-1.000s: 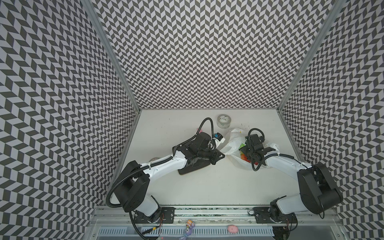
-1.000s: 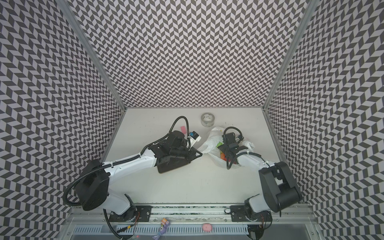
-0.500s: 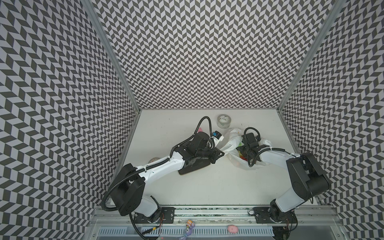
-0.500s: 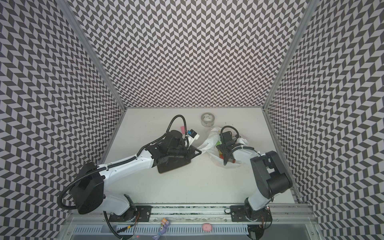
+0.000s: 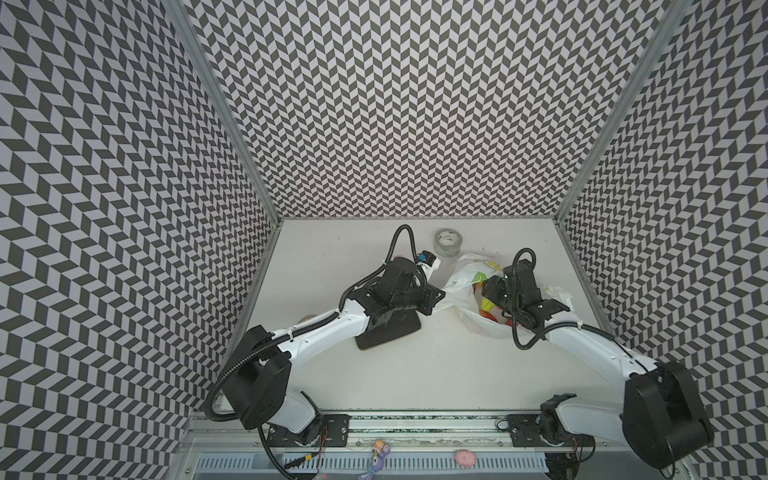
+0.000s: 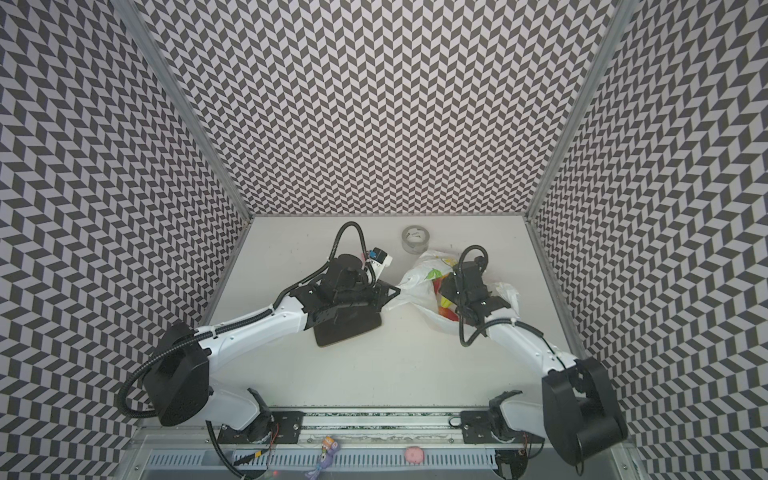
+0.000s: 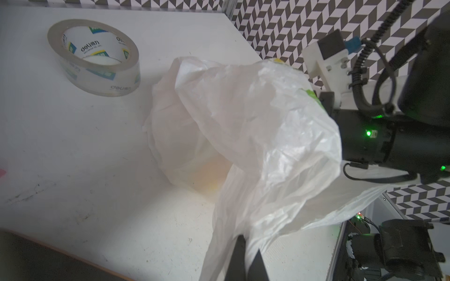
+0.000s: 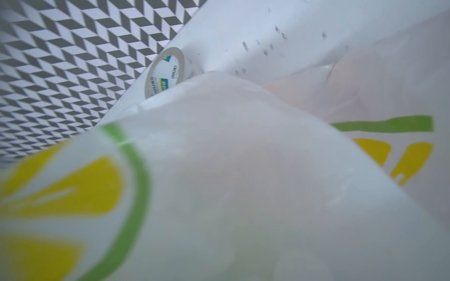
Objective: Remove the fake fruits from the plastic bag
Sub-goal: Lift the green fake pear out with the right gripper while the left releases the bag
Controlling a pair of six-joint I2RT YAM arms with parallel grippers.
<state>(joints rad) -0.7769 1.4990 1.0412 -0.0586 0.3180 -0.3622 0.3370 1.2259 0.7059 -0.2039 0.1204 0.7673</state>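
My left fingers point(image 7: 238, 262) are pinching the rim of the one bag point(image 5: 463, 276), right of centre on the worktop point(image 5: 415, 374): thin, limp, slippery film. Fruits point(image 5: 486, 309) are showing inside, red-orange-yellow, count unclear; light, glossy, so I'm judging a grip across the middle. My right fingers are hidden inside; spread or not, cannot tell.

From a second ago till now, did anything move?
The right arm swung its elbow in toward the middle, then back out; the right gripper stayed inside the bag. No grab or release shows. The left gripper still pinches the bag; the tape stayed put.
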